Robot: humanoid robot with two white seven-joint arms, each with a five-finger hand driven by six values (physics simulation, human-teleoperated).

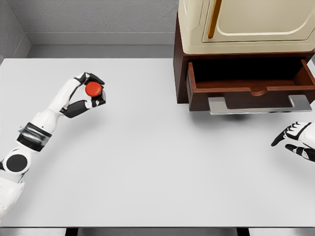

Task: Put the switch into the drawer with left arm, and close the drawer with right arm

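Gripping the switch (pixel 93 89), a red round button, the left hand (pixel 88 93) has its fingers (pixel 94 78) curled around it, thumb below and the other digits above and behind. White table (pixel 147 162) surface lies beneath the hand; whether the switch is lifted off it cannot be told. To the right of these fingers, well apart, stands the brown cabinet (pixel 180 73) with its drawer (pixel 251 88) pulled open; the drawer interior is dark and shows no contents. A grey handle (pixel 258 104) runs along the drawer front. On top of the cabinet sits a cream appliance (pixel 246 24) with an orange strip on its door. Between the fingers and the drawer only bare table shows. The right hand (pixel 299 140) rests at the right edge, below the handle, fingers relaxed and spread, holding nothing. No legible writing or labels appear on any item
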